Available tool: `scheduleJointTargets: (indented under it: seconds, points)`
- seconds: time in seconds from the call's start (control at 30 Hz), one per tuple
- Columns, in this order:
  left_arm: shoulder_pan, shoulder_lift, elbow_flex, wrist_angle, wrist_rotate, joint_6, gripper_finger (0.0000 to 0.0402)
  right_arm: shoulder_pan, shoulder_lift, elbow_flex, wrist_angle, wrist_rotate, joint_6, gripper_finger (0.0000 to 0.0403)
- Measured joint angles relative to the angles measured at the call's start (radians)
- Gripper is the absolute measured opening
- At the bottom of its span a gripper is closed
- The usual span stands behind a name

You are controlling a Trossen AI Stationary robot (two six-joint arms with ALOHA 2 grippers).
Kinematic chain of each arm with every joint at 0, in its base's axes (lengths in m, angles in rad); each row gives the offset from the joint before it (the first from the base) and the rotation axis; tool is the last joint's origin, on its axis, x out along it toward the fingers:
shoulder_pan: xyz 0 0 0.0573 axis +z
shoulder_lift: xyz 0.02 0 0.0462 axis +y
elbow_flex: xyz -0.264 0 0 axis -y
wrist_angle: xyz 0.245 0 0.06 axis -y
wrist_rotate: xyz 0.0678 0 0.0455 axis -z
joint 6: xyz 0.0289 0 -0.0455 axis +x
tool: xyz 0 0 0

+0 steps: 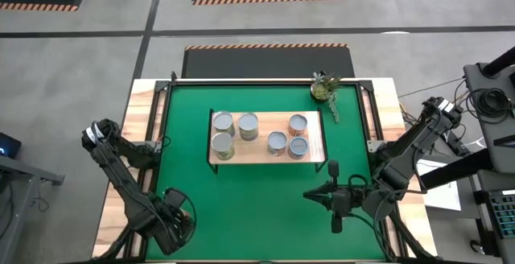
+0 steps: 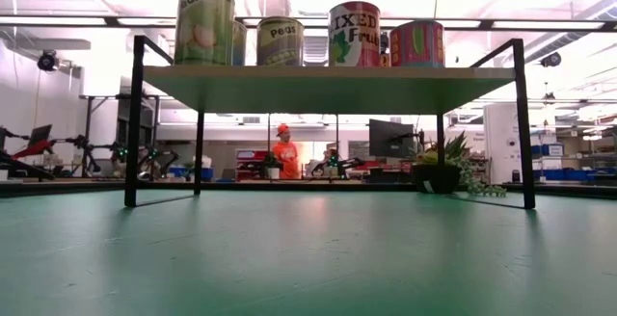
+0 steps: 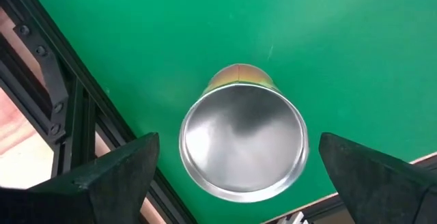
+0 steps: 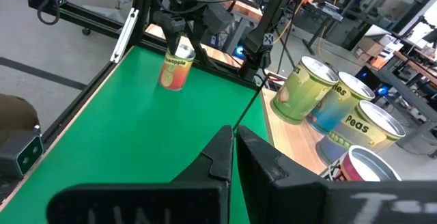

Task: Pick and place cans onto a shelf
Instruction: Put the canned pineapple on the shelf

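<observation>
The shelf (image 1: 267, 153) stands in the middle of the green mat with several cans (image 1: 248, 125) upright on its wood top; they also show in the low view (image 2: 204, 25). One more can (image 3: 242, 142), with a silver top and a yellow-orange label, stands upright on the mat near its near left corner (image 4: 175, 70). My left gripper (image 3: 239, 142) is open and hangs above this can, pointing down, one finger on either side of it without touching. In the high view my left gripper (image 1: 175, 209) hides the can. My right gripper (image 4: 233, 149) is shut and empty, high over the mat's near right part (image 1: 315, 193).
A small potted plant (image 1: 325, 88) stands at the mat's far right corner. A black metal frame (image 3: 65, 115) runs along the mat's left edge, close beside the lone can. Bare green mat (image 1: 249, 200) lies between the shelf and the near edge.
</observation>
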Motion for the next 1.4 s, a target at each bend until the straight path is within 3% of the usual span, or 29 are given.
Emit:
scheduleJointTargets:
  seconds: [0.7, 1.03, 1.23, 1.4]
  points:
    - [0.0, 0.0, -0.089, 0.075, 0.002, 0.014, 0.0381, 0.0, 0.0, -0.001, -0.009, 0.0, 0.013, 0.0009]
    - [0.0, -0.001, -0.089, 0.093, 0.013, 0.05, 0.0306, 0.0, 0.0, -0.001, -0.009, 0.0, 0.014, 0.0009]
    - [0.007, -0.001, -0.029, 0.093, 0.036, 0.082, 0.0307, 0.0, 0.0, -0.001, -0.009, 0.0, 0.014, 0.0009]
    - [0.022, -0.001, 0.071, 0.097, 0.015, 0.196, 0.032, 0.0, 0.0, -0.001, -0.009, 0.0, 0.014, 0.0009]
